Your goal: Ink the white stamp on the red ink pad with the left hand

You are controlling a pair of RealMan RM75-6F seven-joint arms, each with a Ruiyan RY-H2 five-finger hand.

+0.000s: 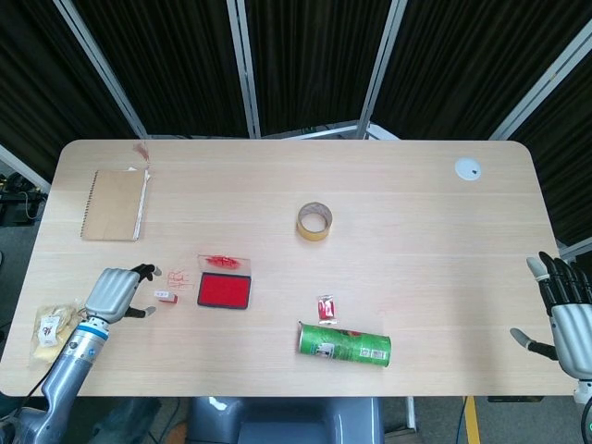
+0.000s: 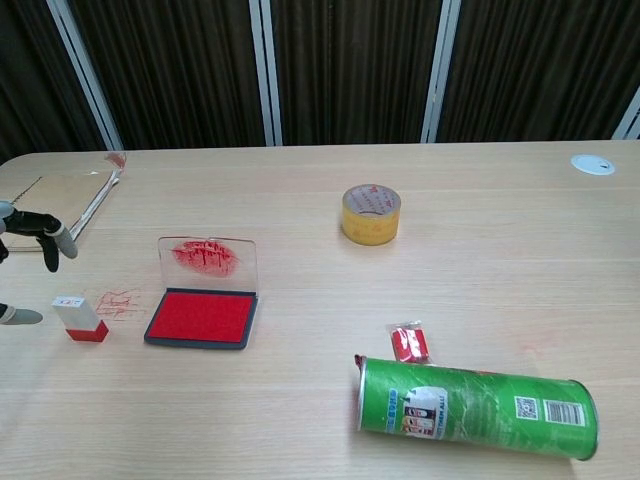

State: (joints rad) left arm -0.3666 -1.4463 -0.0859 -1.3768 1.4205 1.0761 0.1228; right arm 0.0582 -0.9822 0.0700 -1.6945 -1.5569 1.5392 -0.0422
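Note:
The white stamp [image 1: 166, 296] [image 2: 79, 318] with a red base stands upright on the table, just left of the red ink pad [image 1: 224, 291] [image 2: 201, 317], whose clear lid stands open behind it. My left hand [image 1: 117, 292] [image 2: 28, 250] hovers just left of the stamp with its fingers open towards it, not touching and holding nothing. My right hand [image 1: 566, 313] stays open off the table's right edge, far from both; the chest view does not show it.
A green snack can [image 1: 344, 345] [image 2: 476, 408] lies on its side near the front edge, a small red packet [image 1: 326, 308] behind it. A yellow tape roll [image 1: 314, 221], a brown notebook [image 1: 115, 204] at far left, a white disc [image 1: 467, 168] at far right.

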